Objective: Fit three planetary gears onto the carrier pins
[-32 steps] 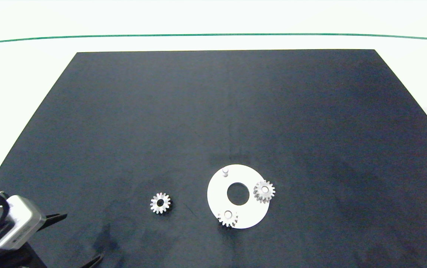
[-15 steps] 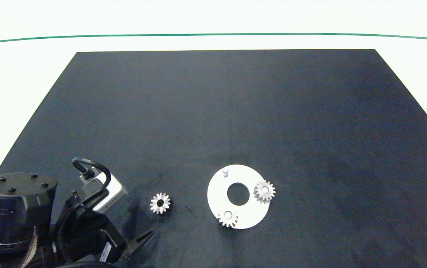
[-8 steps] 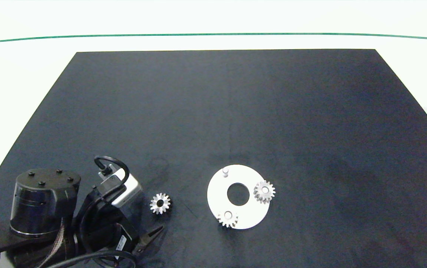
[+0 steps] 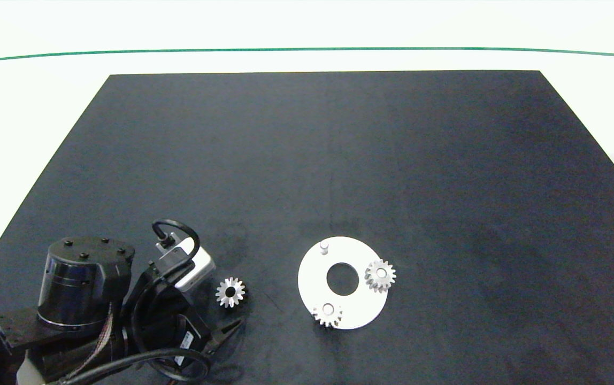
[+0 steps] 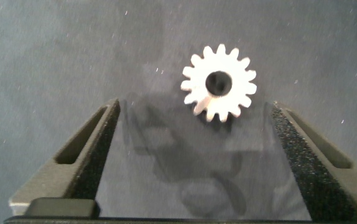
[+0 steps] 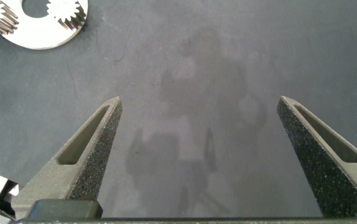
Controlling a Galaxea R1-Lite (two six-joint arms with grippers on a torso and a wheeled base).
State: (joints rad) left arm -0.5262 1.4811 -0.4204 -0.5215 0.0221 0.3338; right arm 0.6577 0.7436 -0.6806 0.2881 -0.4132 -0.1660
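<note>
Risk sits mainly in the pickup of the loose gear (image 4: 230, 292), which lies flat on the dark mat (image 4: 328, 160) of the table, left of the white disc (image 4: 312, 278) and well apart from it. The left pincer (image 5: 194, 137) hovers just near-left of it with fingers spread wide and empty; in the left wrist view the gear lies a little beyond the fingertips, toward the right-hand finger (image 5: 303, 149), not centred. If the pincer closes from such an offset, one pad could meet the teeth first and push the gear sideways or tip it on edge; a thin, toothed piece gives little to hold. Two gears already sit on the disc, one at its right edge (image 4: 380, 275) and one at its near edge (image 4: 328, 313). The free pin (image 4: 324, 246) stands at the far side; a tilted gear could jam on it, or nudge the disc. The right pincer (image 6: 197, 124) waits wide and empty at the near right edge.
</note>
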